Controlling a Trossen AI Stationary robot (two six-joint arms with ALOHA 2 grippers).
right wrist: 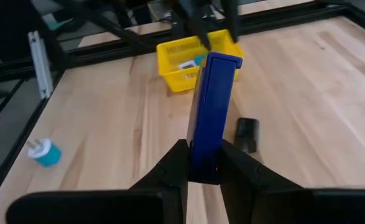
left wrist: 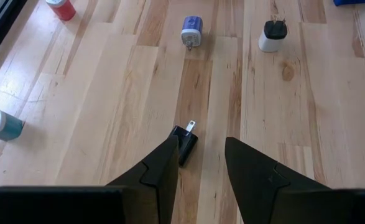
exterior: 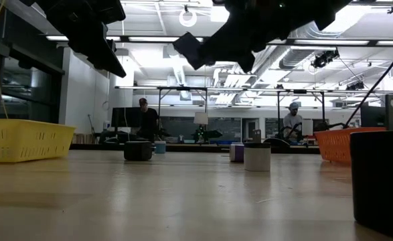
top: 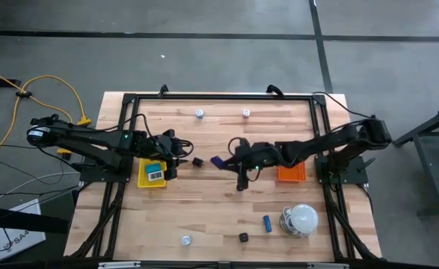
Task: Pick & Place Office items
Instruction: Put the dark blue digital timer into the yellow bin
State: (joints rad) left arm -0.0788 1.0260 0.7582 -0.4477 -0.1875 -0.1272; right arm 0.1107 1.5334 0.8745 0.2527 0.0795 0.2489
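My right gripper (right wrist: 204, 163) is shut on a dark blue stick (right wrist: 212, 106) and hovers over the table's middle (top: 234, 159), above the wood in the low view (exterior: 203, 47). My left gripper (left wrist: 201, 155) is open beside the yellow tray (top: 152, 173), its fingers above a small black block (left wrist: 185, 144) that lies flat on the table (top: 197, 161). Other pieces lie scattered: a blue stick (top: 267, 223), a black block (top: 243, 237) and white round bits (top: 199, 113) (top: 246, 113) (top: 185, 240). My right gripper pinches the blue stick by its lower end (right wrist: 204, 171) between the two fingers. The stick runs on past the fingertips, in line with them. It is lifted clear of the table, its free end (top: 215, 161) pointing toward the table's left.
The yellow tray holds a white and teal item (top: 155, 172). The orange tray (top: 292, 173) sits under the right arm. A white dome with a coiled cable (top: 303, 218) stands near the right near corner. People show in the room behind (exterior: 144, 120).
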